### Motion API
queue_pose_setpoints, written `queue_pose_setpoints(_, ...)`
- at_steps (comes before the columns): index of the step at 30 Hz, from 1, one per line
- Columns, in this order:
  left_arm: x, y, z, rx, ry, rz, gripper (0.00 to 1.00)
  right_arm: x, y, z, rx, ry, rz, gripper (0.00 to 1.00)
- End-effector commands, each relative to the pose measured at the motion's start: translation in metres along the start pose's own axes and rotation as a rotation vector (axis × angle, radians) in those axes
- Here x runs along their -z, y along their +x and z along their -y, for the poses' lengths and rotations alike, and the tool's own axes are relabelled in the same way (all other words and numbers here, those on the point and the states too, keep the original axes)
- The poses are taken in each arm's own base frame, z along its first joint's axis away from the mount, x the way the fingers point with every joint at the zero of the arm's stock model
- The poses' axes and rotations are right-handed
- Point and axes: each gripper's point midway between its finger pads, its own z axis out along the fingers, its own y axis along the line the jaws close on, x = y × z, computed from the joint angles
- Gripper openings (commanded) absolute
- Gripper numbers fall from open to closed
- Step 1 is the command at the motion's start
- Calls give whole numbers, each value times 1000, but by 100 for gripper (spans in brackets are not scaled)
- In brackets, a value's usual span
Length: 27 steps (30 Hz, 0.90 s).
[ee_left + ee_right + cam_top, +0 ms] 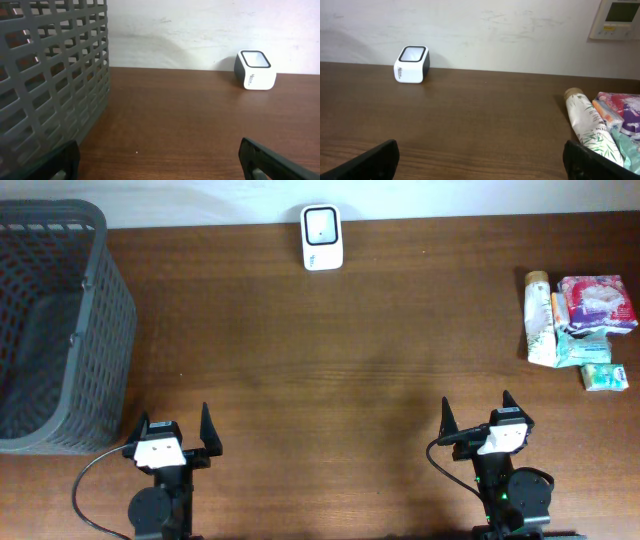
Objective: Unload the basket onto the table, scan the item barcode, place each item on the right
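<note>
Left fingers (207, 435) and right fingers (448, 428) released, empty, at near bench (330, 380) edge; toiletry items (580, 320) huddled far right, well apart from barcode scanner (322, 237); likely risk in grasping from so tight a cluster: touching packs dragged along, or barcode face turned away.

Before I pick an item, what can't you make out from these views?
- Barcodes on the tube and packets: overhead view, too small to find.
- The same packets: right wrist view, cut off by the right edge.
- Inside of the basket: overhead, partly cut off by the left edge and shadowed; left wrist, only its mesh wall shows.
</note>
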Motion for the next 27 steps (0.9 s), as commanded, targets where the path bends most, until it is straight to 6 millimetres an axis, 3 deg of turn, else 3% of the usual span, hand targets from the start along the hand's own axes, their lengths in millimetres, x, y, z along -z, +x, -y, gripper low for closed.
queue_pose_setpoints(1,0,2,3,-35,18,-2,99,0,3,3,-2,14,-3,98)
queue_pose_setpoints(27,0,2,8,-34,43,-3,99,0,3,3,-2,14,-3,99)
